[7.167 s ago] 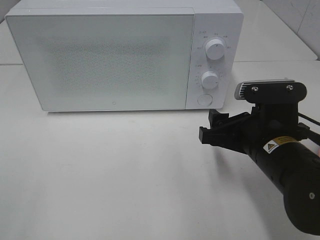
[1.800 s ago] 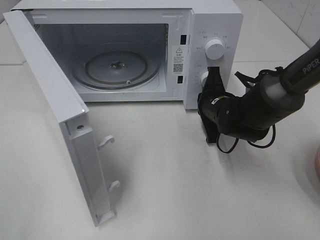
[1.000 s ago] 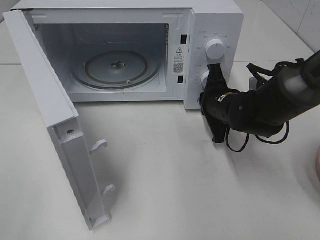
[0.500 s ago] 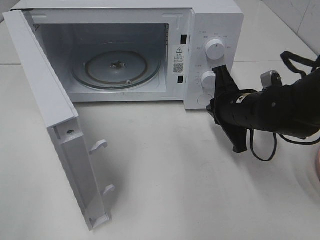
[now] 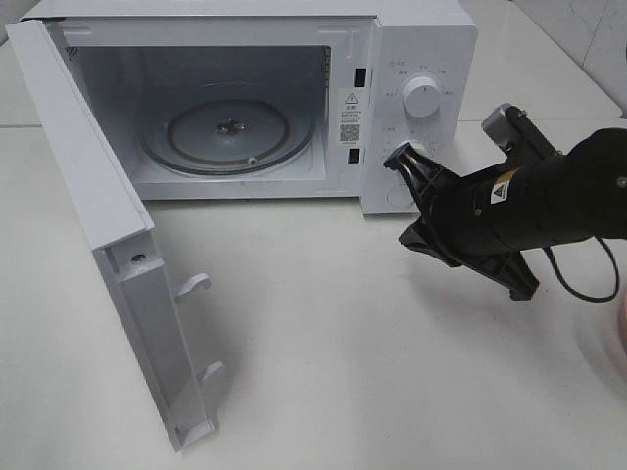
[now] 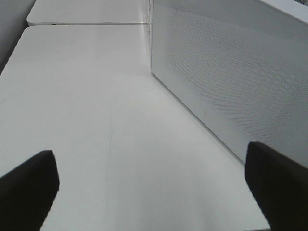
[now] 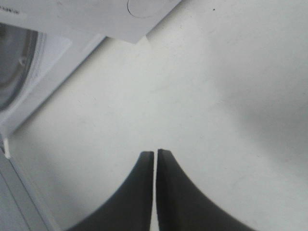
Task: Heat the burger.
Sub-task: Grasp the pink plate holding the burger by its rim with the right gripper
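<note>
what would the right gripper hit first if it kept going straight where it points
Probably the bare table in front of the microwave's control panel, near its round button: the shut right gripper points that way. The panel lies beyond, so it might touch that first; depth is unclear.

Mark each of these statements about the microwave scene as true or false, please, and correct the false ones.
1. The microwave door stands open. True.
2. The burger lies on the glass turntable. False: the turntable is bare, and no burger is in view.
3. The right gripper is shut and holds nothing. True.
4. The left gripper is shut. False: its fingers stand wide apart.
</note>
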`<action>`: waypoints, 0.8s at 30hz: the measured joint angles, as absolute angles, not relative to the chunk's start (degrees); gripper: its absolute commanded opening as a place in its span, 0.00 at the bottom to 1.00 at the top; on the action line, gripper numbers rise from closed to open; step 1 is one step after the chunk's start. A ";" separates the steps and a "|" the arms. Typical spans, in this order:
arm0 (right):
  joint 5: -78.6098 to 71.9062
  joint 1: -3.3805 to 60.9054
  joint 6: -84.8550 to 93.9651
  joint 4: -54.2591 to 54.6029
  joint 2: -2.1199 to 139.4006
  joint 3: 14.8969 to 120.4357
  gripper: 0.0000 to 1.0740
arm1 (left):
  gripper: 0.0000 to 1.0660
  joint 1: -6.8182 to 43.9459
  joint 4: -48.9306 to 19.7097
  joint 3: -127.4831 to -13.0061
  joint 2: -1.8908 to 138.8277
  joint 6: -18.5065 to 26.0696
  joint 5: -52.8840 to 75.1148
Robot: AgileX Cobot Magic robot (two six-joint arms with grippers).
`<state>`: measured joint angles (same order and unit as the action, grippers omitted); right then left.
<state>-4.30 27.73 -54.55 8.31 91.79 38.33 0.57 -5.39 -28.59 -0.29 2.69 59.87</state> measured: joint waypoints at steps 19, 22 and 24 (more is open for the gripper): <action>31.46 27.73 -9.97 5.61 83.82 38.73 0.09 | 0.95 0.57 -5.39 -28.59 -0.29 2.69 59.87; 37.07 27.73 -4.76 5.61 83.77 40.68 0.10 | 0.95 0.57 -5.39 -28.59 -0.29 2.69 59.87; 40.39 27.73 -2.75 5.44 83.77 42.23 0.11 | 0.95 0.57 -5.39 -28.59 -0.29 2.69 59.87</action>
<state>40.39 27.73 -2.75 5.44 83.77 42.23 0.57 -5.39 -28.59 -0.29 2.69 59.87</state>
